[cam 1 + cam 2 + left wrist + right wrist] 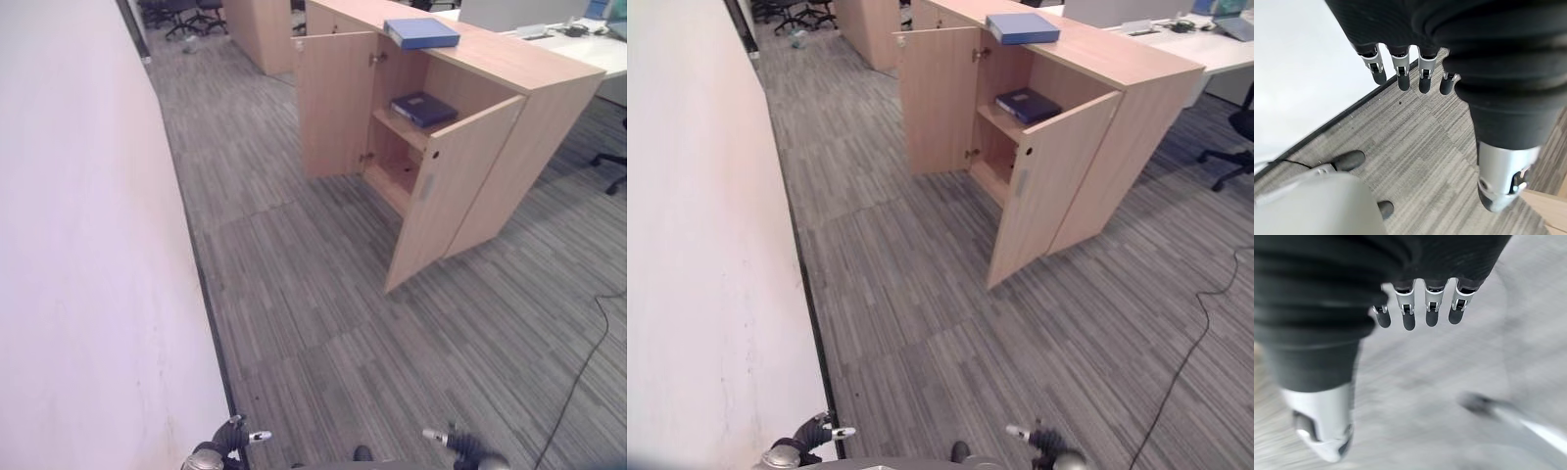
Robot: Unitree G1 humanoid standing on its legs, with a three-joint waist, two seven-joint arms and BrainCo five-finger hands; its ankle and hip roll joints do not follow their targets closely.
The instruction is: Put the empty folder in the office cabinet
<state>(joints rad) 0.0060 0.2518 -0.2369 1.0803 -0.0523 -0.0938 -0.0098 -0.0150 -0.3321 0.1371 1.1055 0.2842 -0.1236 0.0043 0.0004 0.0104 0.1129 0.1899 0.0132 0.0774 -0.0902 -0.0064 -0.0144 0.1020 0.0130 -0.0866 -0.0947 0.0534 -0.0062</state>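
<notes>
Fingers of both the left hand and right hand hang relaxed, empty; the folder lies flat atop the cabinet, well ahead, toward the right hand's side.

Cabinet top: is carrying a blue folder.
Inner shelf: is holding a dark blue folder.
Carpet floor: is bearing the cabinet.

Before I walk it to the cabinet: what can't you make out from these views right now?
- Lower compartment of the cabinet: partly hidden behind its open right door.
- Dark folder on the shelf: too small to tell whether it is empty.
- Blue folder on top: closed, contents hidden.
- Floor beneath the right hand: blurred.
</notes>
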